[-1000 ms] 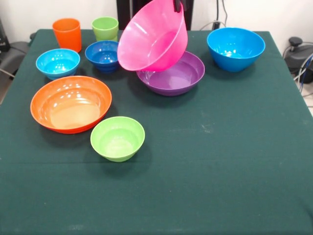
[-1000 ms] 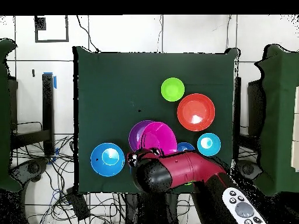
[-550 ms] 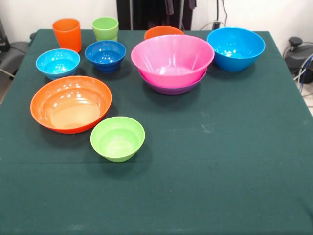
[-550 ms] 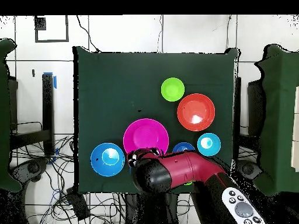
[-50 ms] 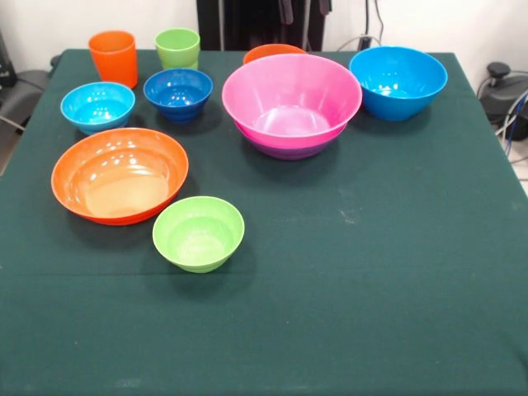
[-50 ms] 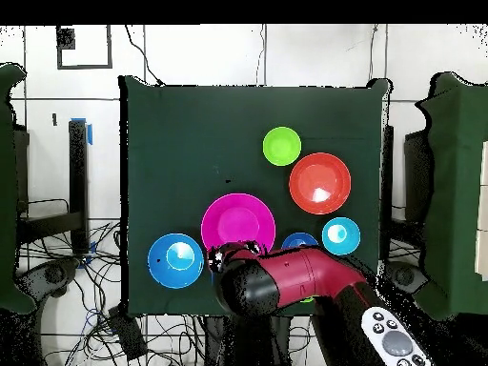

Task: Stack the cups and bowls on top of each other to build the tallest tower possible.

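Plastic is what we judge every piece to be: light, stiff, glossy and slippery, best pinched at a rim wall. In the front view the pink bowl (image 5: 290, 103) sits nested in the purple bowl (image 5: 289, 150) at the bench's (image 5: 396, 280) far middle, the big blue bowl (image 5: 398, 81) just beside it; dark tool (image 5: 305, 8) tips show at the top edge, touching nothing. From overhead the arm (image 6: 286, 284) hides the tool; we cannot tell how far it gapes.
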